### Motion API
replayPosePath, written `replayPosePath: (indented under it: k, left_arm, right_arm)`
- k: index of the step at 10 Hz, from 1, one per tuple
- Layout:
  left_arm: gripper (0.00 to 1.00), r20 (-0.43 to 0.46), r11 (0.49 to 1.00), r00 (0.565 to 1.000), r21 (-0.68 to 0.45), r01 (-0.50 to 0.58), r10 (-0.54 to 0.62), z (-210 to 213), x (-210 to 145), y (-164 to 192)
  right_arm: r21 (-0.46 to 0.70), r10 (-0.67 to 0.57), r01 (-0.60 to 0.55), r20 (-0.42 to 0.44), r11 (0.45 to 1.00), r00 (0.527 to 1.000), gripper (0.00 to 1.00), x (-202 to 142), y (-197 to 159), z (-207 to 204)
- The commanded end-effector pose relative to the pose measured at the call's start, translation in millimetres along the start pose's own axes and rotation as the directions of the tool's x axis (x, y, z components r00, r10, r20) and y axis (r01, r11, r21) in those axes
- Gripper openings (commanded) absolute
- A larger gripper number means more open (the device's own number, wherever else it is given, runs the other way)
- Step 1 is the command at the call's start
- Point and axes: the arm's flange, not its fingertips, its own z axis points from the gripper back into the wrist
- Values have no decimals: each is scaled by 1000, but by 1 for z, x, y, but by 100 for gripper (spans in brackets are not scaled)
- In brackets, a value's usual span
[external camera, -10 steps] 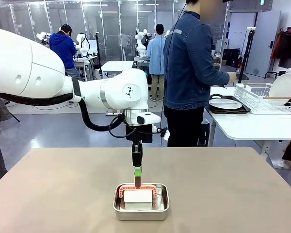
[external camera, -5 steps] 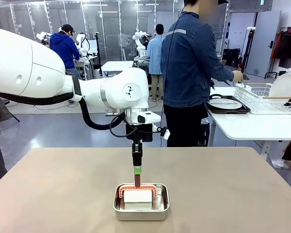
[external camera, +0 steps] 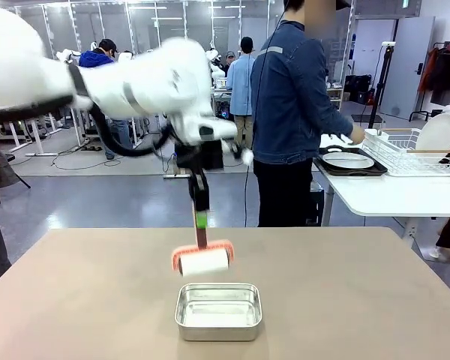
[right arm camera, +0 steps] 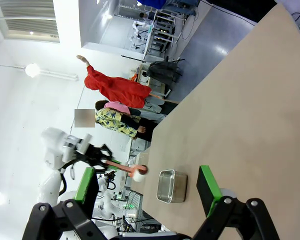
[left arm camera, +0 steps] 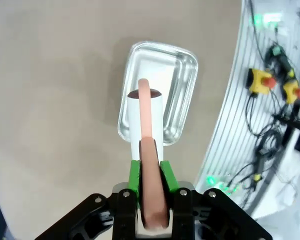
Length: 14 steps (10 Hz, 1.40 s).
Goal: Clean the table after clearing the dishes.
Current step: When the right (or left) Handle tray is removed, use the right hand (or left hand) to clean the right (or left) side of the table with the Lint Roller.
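My left gripper [external camera: 201,220] is shut on the salmon handle of a lint roller [external camera: 204,260], holding its white roll in the air just above and behind a small steel pan [external camera: 218,311] on the beige table [external camera: 360,300]. In the left wrist view the left gripper [left arm camera: 151,175] clamps the handle, and the lint roller [left arm camera: 146,120] hangs over the pan [left arm camera: 176,85], which has nothing in it. My right gripper [right arm camera: 146,187] stands open, well away from the pan [right arm camera: 172,186]. One of the dishes, a white plate [external camera: 349,160], lies on a dark tray [external camera: 352,171] on the white side table.
A person [external camera: 292,112] stands just past the table's far edge, turned toward the white side table [external camera: 390,196], one hand near the tray. A wire rack [external camera: 405,154] with a plate stands there. The left arm [external camera: 97,82] is blurred with motion.
My left gripper has lifted the lint roller out of the steel pan, up and slightly to the left. The person's hand has dropped toward the tray.
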Motion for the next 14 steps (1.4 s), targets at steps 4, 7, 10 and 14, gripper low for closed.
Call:
replayPosePath:
  k: [4, 7, 10, 14]
  left_arm:
    - [0, 276, 677, 619, -238, -697, 735, 14, -148, 32]
    - [0, 292, 532, 451, -330, -780, 843, -18, -192, 42]
    - [0, 204, 523, 482, -293, -801, 852, -19, -198, 65]
    - [22, 173, 394, 356, -478, -785, 918, -50, -211, 104]
  right_arm:
    - [9, 6, -6, 3, 1000, 1000, 100, 1, 3, -1]
    - [9, 6, -6, 3, 1000, 1000, 100, 1, 3, -1]
    - [9, 6, -6, 3, 1000, 1000, 100, 1, 3, -1]
    - [9, 6, -6, 3, 1000, 1000, 100, 1, 3, -1]
